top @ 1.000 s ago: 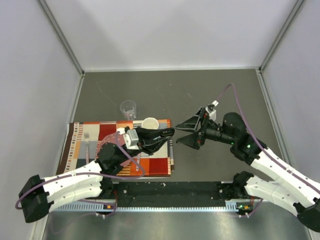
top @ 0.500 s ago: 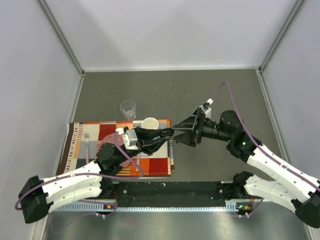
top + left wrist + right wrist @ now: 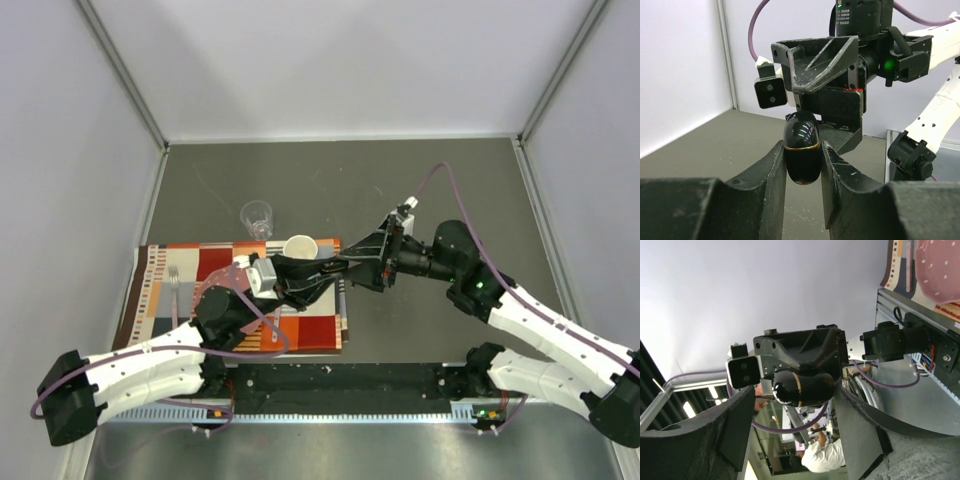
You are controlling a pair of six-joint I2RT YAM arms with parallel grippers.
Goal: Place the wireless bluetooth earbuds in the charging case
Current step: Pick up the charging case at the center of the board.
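Observation:
The charging case [image 3: 801,150] is a glossy black oval with a thin gold band. My left gripper [image 3: 802,161] is shut on its lower half and holds it up above the mat. My right gripper [image 3: 794,401] faces it from the right, open, with one finger on each side of the case [image 3: 802,387] and a gap showing on one side. In the top view the two grippers meet tip to tip: left [image 3: 328,266], right [image 3: 352,268]. The wireless bluetooth earbuds are out of view.
A striped placemat [image 3: 165,272] lies at the left with a fork [image 3: 174,285] and a pink plate [image 3: 212,297] on it. A white mug [image 3: 300,246] stands at its far edge, close behind my left gripper. A clear glass [image 3: 257,216] stands beyond.
My right arm has moved left until its fingers straddle the case, and its jaws have narrowed. The left arm and the case have stayed still.

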